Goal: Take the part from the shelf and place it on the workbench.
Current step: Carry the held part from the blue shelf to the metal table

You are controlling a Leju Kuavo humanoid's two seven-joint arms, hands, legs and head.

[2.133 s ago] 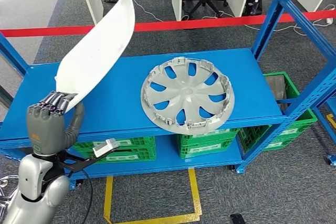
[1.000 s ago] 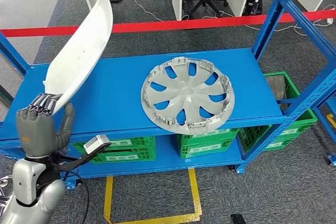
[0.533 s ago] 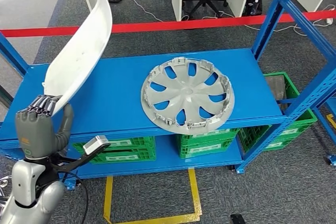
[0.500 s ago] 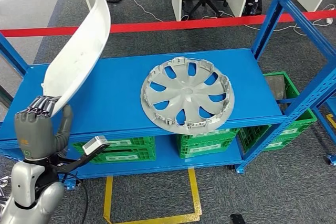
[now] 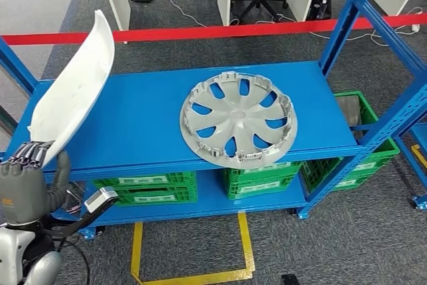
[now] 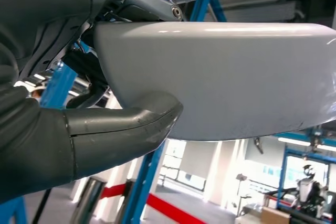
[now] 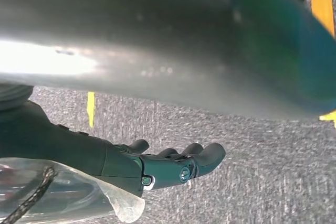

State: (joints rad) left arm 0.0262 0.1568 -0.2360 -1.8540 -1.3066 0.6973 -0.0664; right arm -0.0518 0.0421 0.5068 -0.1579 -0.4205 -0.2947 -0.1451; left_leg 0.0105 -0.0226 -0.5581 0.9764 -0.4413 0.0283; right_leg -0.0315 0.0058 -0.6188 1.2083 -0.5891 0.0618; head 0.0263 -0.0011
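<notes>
1. Spanning most of our head view, the blue shelf point(image 5: 151, 118) stands on grey carpet, with green crates point(image 5: 261, 181) on its lower level.
2. Our white curved panel point(image 5: 73, 91) is off the shelf, raised at a tilt over the shelf's left end, its lower end in our left hand and its upper end pointing away from us.
3. We see a silver wheel cover point(image 5: 239, 119) lying flat on the shelf top, near the front edge, well apart from the panel.
4. Our left hand point(image 5: 23, 181) grips the panel's lower edge at the shelf's left front corner; the fingers point(image 5: 25, 153) lie over one face and the thumb point(image 6: 123, 124) presses the other.
5. Our right hand point(image 7: 158, 169) hangs over the carpet, holding nothing, fingers point(image 7: 206, 156) loosely extended and slightly apart.
</notes>
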